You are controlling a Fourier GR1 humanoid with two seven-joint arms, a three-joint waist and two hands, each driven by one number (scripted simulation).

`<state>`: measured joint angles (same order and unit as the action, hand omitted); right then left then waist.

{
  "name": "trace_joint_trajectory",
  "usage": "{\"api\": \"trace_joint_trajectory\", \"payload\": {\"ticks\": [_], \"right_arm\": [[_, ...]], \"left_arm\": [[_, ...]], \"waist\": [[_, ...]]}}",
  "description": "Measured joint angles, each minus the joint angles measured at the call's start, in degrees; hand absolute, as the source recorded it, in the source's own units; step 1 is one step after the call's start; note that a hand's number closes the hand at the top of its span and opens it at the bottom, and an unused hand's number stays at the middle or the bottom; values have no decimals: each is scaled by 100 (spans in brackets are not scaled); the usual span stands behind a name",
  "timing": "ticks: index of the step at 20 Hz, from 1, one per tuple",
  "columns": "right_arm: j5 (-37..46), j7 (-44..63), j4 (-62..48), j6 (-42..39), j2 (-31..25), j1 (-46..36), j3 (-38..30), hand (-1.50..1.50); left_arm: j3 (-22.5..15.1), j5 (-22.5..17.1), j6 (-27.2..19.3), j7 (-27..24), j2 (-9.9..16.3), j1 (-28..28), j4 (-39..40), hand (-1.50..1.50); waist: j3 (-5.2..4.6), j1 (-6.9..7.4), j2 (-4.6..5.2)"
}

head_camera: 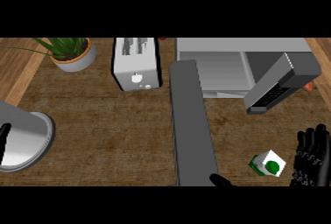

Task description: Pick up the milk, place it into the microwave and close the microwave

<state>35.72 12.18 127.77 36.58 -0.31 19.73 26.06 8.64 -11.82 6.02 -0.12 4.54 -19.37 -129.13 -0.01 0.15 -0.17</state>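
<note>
My right hand point(311, 157) shows at the lower right edge, fingers point(320, 135) straight and slightly spread, pointing up, holding nothing. The milk point(268, 163) stands on the tabletop point(103, 131) just left of that hand, apart from it. The microwave point(242, 65) sits at the upper right with its door point(192, 127) swung open toward me. Of my left hand point(221, 180), only a dark tip shows at the left edge; I cannot tell its finger state. A toaster point(135, 63) and a plant point(70, 52) stand at the upper left.

black right hand point(311, 158), slender segmented fingers point(302, 142)
</note>
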Motion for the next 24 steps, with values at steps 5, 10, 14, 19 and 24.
{"api": "trace_joint_trajectory", "payload": {"ticks": [5,10,14,19,24], "right_arm": [[-544,-449,-260,206,-144,277,-89,-150],[-1373,-1083,-741,330,-252,282,-550,-150],[-1938,-1607,-1132,388,-270,459,-872,-150],[-2695,-2419,-1830,310,-226,522,-1380,-150],[-3283,-3117,-2571,89,-202,487,-1899,-150]], "left_arm": [[251,-300,253,48,-1,-367,-327,-150],[367,-375,378,105,-74,-471,-387,-150],[526,-498,582,-23,-137,-711,-427,-150],[808,-723,902,-155,-85,-829,-323,-150],[1007,-844,1219,-357,-188,-1015,-254,-150]], "waist": [[0,2,-3],[-1,-3,-2],[1,-2,0],[4,-7,4],[4,0,5]]}}
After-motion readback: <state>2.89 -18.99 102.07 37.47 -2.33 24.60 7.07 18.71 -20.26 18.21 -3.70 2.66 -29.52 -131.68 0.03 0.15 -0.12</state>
